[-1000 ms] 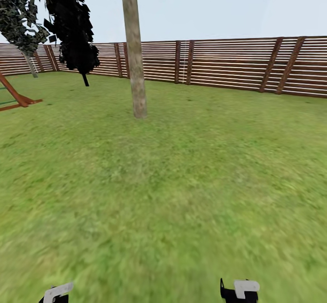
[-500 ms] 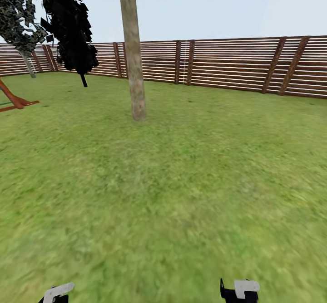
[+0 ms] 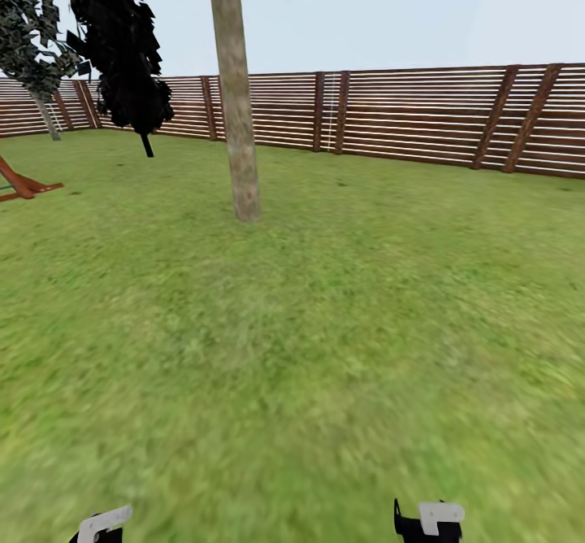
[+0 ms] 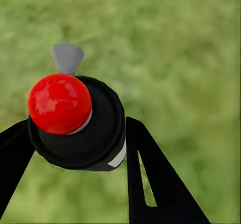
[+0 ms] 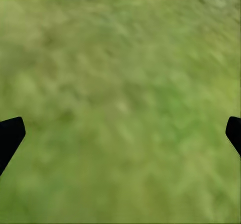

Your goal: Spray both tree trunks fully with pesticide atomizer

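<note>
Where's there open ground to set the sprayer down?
Open grass runs from the grippers to the tree trunk and right to the fence. It is more crowded far left, by the dark bush and red frame.

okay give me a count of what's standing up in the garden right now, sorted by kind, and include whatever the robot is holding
Thick grey-tan tree trunk: 1
Dark leafy trees by the fence: 2
Red-brown frame at the lawn's edge: 1
Pesticide atomizer with red top, held between the left gripper jaws: 1
Total: 5
</note>
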Motion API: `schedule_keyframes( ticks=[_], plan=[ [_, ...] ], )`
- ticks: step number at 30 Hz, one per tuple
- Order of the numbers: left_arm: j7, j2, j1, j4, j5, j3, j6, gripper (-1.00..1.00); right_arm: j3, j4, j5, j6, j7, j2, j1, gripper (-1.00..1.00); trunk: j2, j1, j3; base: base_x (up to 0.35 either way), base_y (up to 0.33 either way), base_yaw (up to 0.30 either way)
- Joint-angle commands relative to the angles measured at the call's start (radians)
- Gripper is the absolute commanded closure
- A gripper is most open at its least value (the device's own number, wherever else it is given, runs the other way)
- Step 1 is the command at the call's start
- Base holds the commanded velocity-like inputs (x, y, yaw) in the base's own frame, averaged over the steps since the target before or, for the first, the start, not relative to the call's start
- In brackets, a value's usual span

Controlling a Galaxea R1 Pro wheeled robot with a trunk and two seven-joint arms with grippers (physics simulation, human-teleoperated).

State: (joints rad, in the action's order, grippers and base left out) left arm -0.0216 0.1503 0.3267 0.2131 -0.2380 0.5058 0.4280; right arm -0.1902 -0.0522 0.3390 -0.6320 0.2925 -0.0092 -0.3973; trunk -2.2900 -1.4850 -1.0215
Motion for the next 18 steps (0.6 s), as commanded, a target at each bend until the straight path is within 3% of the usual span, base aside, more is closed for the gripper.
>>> schedule_keyframes(
  ticks=[1, 18],
  plan=[
    [0.000, 0.000, 0.000, 0.000, 0.000, 0.000, 0.000, 1.00, 0.000, 0.000, 0.000, 0.000, 0.000, 0.000, 0.000, -1.00, 0.000, 0.000, 0.000, 0.338, 0.000, 0.000],
    [0.000, 0.000, 0.000, 0.000, 0.000, 0.000, 0.000, 1.00, 0.000, 0.000, 0.000, 0.000, -0.001, 0.000, 0.000, -1.00, 0.000, 0.000, 0.000, 0.338, 0.000, 0.000]
  ],
)
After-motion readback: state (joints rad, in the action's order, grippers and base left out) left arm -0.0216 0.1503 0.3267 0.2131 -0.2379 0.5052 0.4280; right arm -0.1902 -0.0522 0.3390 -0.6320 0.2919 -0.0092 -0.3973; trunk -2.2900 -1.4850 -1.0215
